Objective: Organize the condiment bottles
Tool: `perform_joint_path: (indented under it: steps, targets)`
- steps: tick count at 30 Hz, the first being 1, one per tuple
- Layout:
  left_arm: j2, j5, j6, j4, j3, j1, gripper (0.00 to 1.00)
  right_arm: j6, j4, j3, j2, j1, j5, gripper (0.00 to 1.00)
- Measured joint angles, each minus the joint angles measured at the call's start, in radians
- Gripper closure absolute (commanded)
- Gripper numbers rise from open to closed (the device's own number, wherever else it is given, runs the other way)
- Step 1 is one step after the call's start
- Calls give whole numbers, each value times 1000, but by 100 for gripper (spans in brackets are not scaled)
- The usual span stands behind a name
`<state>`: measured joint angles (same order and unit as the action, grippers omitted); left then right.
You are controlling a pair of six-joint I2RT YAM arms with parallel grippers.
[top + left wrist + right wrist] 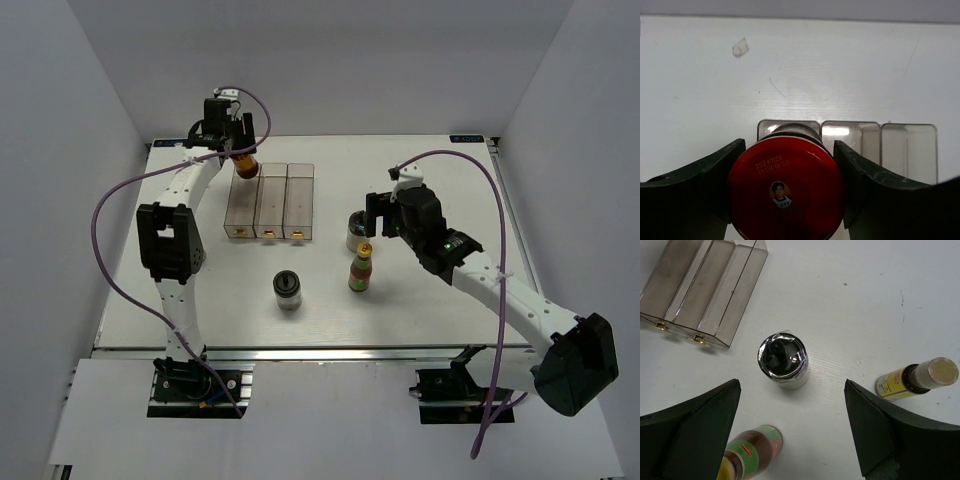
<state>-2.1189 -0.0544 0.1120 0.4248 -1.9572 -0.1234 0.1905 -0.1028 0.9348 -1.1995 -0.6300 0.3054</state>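
The left hand is clenched on a red-capped dark-sauce bottle at the far end of the leftmost slot of a clear three-slot plastic rack. The bottle may not be resting inside the slot. The right hand is spread open over a black-capped clear jar that stands on the white counter. A slim tan-capped bottle lies nearby.

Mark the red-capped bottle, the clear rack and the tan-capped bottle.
red-capped bottle [785, 194], left wrist view, on its cap top.
clear rack [271, 200], top external view, on its middle slot.
tan-capped bottle [915, 379], right wrist view, on its neck.
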Motion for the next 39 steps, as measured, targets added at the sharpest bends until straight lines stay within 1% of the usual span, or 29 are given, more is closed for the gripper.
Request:
perform_joint_path:
  steps: [7, 11, 19, 20, 21, 22, 25, 30, 35, 38, 39]
  targets:
    - [-35, -48, -8, 43, 2, -10, 99, -1, 0, 0, -14, 9, 5, 11]
    - [-35, -55, -6, 16, 13, -10, 88, -1, 0, 0, -26, 13, 4, 11]
    - [-38, -62, 4, 13, 38, -10, 88, -1, -1, 0, -26, 21, 5, 11]
    - [-38, -63, 5, 12, 38, -10, 86, -1, -1, 0, -26, 21, 5, 11]
    - [-38, -63, 6, 10, 38, -10, 82, -1, -2, 0, -26, 21, 5, 11]
    - [-38, -63, 7, 8, 38, -10, 73, -1, -2, 0, -26, 21, 4, 11]
    - [-39, -63, 9, 9, 38, -10, 58, -10, -3, 0, -27, 21, 2, 11]
    - [-50, -63, 10, 7, 39, -10, 60, -17, -17, 10, -37, 21, -6, 11]
    - [-54, -63, 11, 2, 71, -11, 60, -16, -29, 12, -37, 21, -15, 11]
    - [-55, -63, 11, -5, 86, -11, 53, -16, -37, 12, -34, 21, -21, 11]
    - [-56, -62, 11, -6, 88, -11, 41, -15, -41, 12, -30, 21, -24, 11]
